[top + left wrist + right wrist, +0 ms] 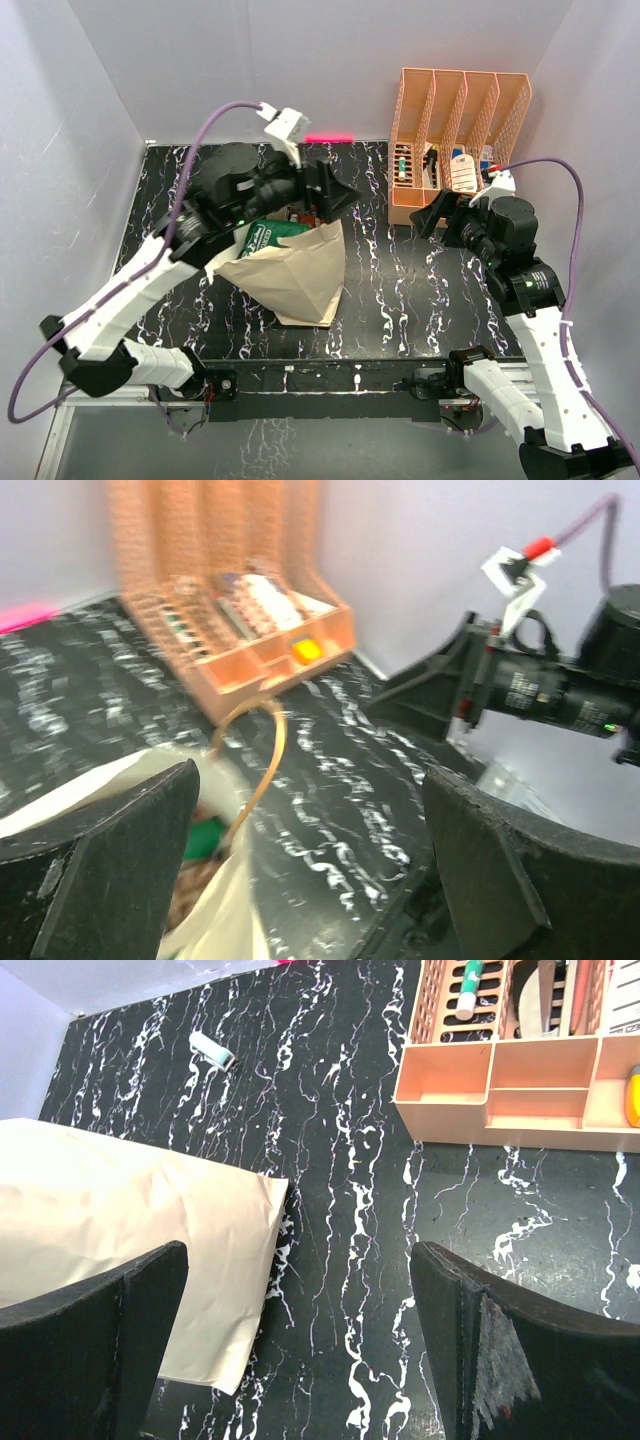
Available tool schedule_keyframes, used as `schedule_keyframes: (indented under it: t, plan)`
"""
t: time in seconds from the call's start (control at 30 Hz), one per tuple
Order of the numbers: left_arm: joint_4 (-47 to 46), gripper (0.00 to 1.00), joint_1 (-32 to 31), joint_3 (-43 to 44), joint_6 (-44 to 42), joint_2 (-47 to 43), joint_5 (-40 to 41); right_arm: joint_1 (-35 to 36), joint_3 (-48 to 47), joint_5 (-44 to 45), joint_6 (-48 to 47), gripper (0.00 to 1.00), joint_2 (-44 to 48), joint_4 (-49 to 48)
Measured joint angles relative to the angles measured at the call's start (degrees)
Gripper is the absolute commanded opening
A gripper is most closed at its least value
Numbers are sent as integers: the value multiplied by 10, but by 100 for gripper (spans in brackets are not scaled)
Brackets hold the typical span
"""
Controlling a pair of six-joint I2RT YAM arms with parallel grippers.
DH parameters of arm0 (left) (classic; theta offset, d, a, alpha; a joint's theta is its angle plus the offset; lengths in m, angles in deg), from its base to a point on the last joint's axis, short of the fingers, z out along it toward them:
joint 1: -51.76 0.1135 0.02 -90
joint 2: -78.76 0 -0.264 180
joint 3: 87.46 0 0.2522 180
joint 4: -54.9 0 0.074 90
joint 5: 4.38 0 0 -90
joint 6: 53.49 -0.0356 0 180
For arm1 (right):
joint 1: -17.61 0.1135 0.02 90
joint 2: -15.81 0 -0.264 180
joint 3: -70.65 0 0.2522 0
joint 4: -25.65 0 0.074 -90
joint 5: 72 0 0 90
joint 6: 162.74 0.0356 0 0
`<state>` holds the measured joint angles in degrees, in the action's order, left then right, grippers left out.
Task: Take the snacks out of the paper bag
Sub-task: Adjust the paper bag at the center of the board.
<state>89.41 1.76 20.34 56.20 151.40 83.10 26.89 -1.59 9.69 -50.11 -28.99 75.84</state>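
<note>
The tan paper bag point(295, 270) stands upright left of the table's middle, mouth up. A dark green snack packet point(268, 236) shows at the mouth. My left gripper point(338, 192) hovers just behind and right of the mouth, open and empty. In the left wrist view the left gripper point(310, 810) frames bare table, with the bag's edge point(225, 905), its cord handle point(262, 770) and a green packet point(205, 837) at lower left. My right gripper point(435, 215) hangs open near the rack. In its own view the right gripper point(298, 1260) holds nothing, and the bag point(120, 1210) stands to the left.
An orange divided rack point(460, 140) with small bottles and boxes stands at the back right. A tiny light-blue block point(212, 1050) lies on the black marbled table point(400, 290) behind the bag. White walls enclose the back and both sides.
</note>
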Motion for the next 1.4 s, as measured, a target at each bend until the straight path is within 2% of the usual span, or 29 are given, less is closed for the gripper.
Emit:
schedule_keyframes:
  t: [0.1, 0.2, 0.33, 0.47, 0.63, 0.77, 0.87, 0.93, 1.03, 1.13, 1.23, 1.4]
  plan:
    - [70, 96, 0, 3, -22, -51, 87, 0, 2, -12, 1, 98, -4, 0]
    - [130, 94, 0, -3, -33, -95, 162, 0, 4, -25, 3, 98, -3, -4]
    - [163, 97, 0, -14, -30, -109, 187, 0, 12, -77, 2, 98, -11, -15]
    - [179, 98, 0, -23, -26, -94, 233, 0, 12, -175, 13, 98, -41, -39]
    - [209, 98, 0, -26, -22, -87, 287, 3, 45, -326, 91, 98, -45, -161]
    - [224, 98, 0, -30, -10, -95, 331, 31, 59, -362, 162, 98, -40, -249]
    - [231, 98, 0, -40, 2, -112, 353, 94, 54, -349, 193, 98, -46, -300]
    - [232, 98, 0, -52, 9, -132, 363, 164, 43, -319, 200, 98, -64, -318]
    - [228, 98, 0, -69, 19, -167, 375, 270, 25, -255, 197, 97, -102, -330]
    - [227, 98, 0, -75, 30, -195, 380, 344, 15, -185, 185, 96, -127, -327]
    - [230, 98, 0, -78, 43, -214, 381, 382, -3, -124, 171, 96, -147, -314]
    - [244, 98, 0, -81, 63, -221, 381, 388, -19, -46, 151, 97, -146, -281]
